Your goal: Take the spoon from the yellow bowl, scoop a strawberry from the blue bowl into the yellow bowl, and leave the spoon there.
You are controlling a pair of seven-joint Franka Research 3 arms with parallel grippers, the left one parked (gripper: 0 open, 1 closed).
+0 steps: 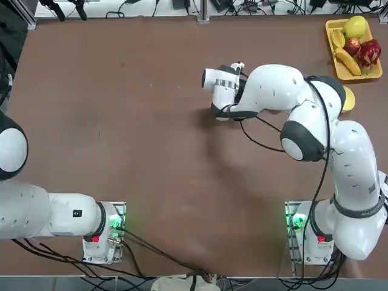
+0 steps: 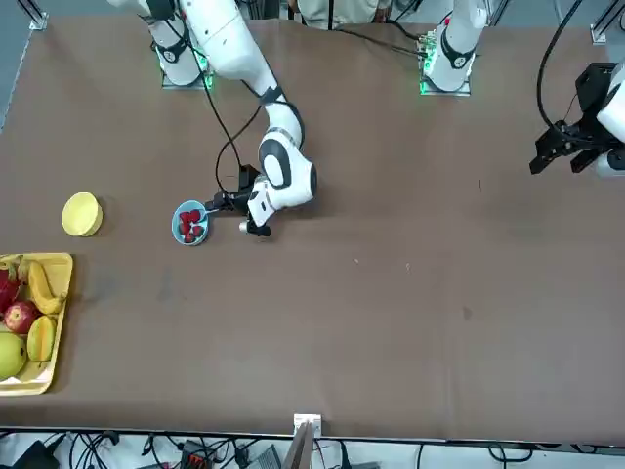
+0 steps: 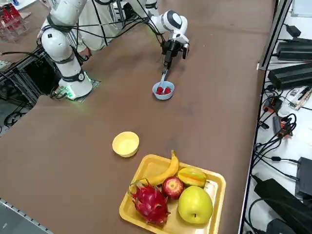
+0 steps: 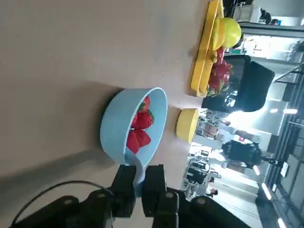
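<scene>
The robot's right hand (image 4: 137,183) is clenched on the handle of a small pale-blue spoon (image 4: 137,166), whose scoop end reaches down into the light-blue bowl (image 4: 134,124). That bowl holds several red strawberries (image 4: 143,120) — the spoon's end is among them, inside the rim. In the front view, the blue bowl sits left of center in the upper half of the frame, on a brown tabletop (image 2: 391,322), with the working arm (image 2: 229,44) coming down to it from the top. The yellow bowl (image 2: 82,214) is near the left edge of that frame, upright and apart from the blue one. Below it, at the lower left, lies a rectangular yellow tray (image 2: 37,376) of fruit: a banana (image 2: 42,290), a red apple (image 2: 20,317), a dragon fruit (image 2: 8,289), a cut yellow fruit (image 2: 41,339) and a yellow-green round fruit (image 2: 11,356) — all within its rim.
</scene>
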